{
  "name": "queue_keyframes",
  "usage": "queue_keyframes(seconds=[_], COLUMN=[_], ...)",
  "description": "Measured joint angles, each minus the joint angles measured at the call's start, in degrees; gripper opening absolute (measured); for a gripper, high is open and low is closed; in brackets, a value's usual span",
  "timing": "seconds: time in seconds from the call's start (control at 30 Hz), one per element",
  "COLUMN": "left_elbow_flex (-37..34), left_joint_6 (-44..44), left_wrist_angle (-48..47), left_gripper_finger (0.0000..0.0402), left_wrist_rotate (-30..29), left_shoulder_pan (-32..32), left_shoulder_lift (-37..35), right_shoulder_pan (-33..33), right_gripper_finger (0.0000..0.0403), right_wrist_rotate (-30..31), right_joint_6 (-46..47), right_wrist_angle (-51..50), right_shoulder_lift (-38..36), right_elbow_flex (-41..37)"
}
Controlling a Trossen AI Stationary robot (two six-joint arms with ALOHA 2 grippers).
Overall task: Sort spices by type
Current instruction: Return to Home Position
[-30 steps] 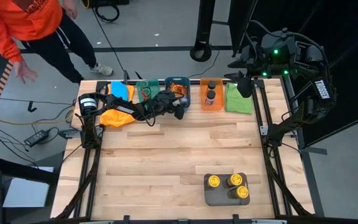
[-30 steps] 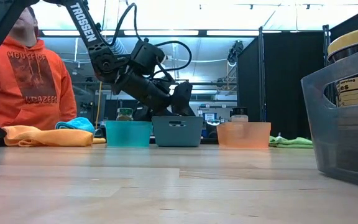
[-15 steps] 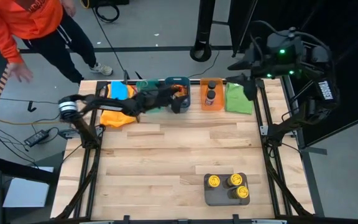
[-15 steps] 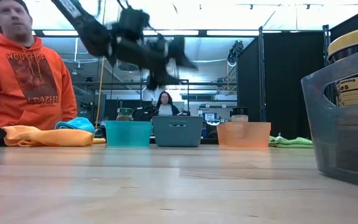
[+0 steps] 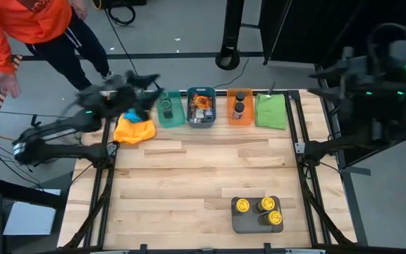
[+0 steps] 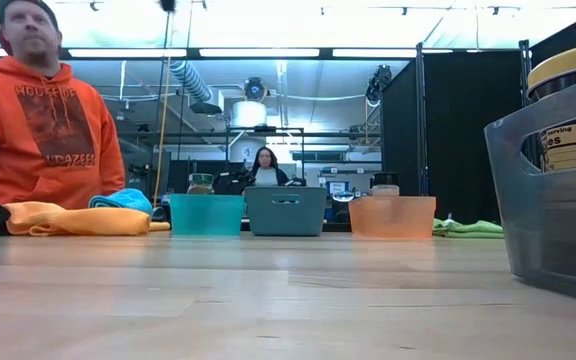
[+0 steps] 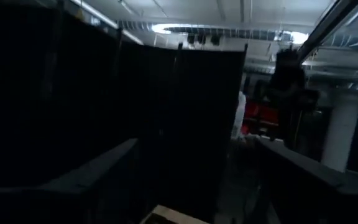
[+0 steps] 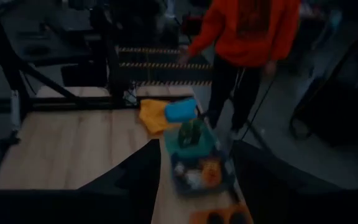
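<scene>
Over the far-left table [image 5: 189, 173] corner, the left tool [image 7: 196, 149] hangs spread, the right tool [image 8: 196, 162] spread off-table.

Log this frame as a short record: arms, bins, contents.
left gripper: open, above left rear corner of the table
right gripper: open, off the table, beyond its right rear corner
teal bin: two green-lidded jars
blue bin: several spices, some orange
orange bin: two dark-lidded jars
grey bin: three yellow-lidded jars
person: orange hoodie, behind left rear corner
</scene>
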Motion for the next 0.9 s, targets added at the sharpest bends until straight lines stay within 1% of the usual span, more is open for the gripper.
queue_keyframes(seconds=[0.07,0.1,0.2,0.27,0.33,0.4,0.47,0.53,0.63,0.73,0.9], left_elbow_flex=[0.00,0.00,0.04,0.07,0.04,0.02,0.03,0.03,0.00,-0.73,-5.29], left_joint_6=[1.44,1.52,1.06,0.48,-1.49,-3.37,-4.30,-4.35,-4.38,-4.72,-6.15], left_wrist_angle=[-5.42,-8.25,-18.22,-26.13,-32.37,-36.24,-39.44,-42.16,-45.97,-46.45,-46.56], left_gripper_finger=[0.0321,0.0321,0.0321,0.0321,0.0321,0.0321,0.0321,0.0321,0.0321,0.0321,0.0321], left_wrist_rotate=[-0.44,-1.59,-5.87,-6.99,-7.74,-7.87,-8.00,-8.02,-8.14,-8.81,-8.72], left_shoulder_pan=[0.00,0.00,0.00,0.00,0.00,0.00,0.00,0.00,0.00,0.00,0.00], left_shoulder_lift=[-6.21,-9.22,-16.92,-21.62,-25.64,-29.14,-32.09,-34.37,-37.34,-39.69,-43.63], right_shoulder_pan=[0.00,0.00,0.00,0.04,0.04,0.05,0.07,0.07,0.07,0.07,0.07], right_gripper_finger=[0.0208,0.0208,0.0207,0.0207,0.0206,0.0206,0.0206,0.0206,0.0206,0.0206,0.0206], right_wrist_rotate=[0.35,0.44,0.68,0.36,-1.95,-5.96,-9.47,-11.58,-12.27,-12.46,-13.39], right_joint_6=[3.29,3.94,3.69,2.64,2.60,3.37,3.36,2.91,3.77,5.47,11.18], right_wrist_angle=[-2.63,-3.01,-2.38,-1.41,-0.50,2.40,7.98,13.82,22.13,31.36,44.73], right_shoulder_lift=[-2.05,-2.92,-5.29,-7.06,-9.30,-12.14,-15.47,-19.01,-24.99,-31.35,-40.37], right_elbow_flex=[0.00,0.01,-1.08,-2.92,-5.76,-10.02,-15.88,-23.00,-34.85,-47.12,-64.52])
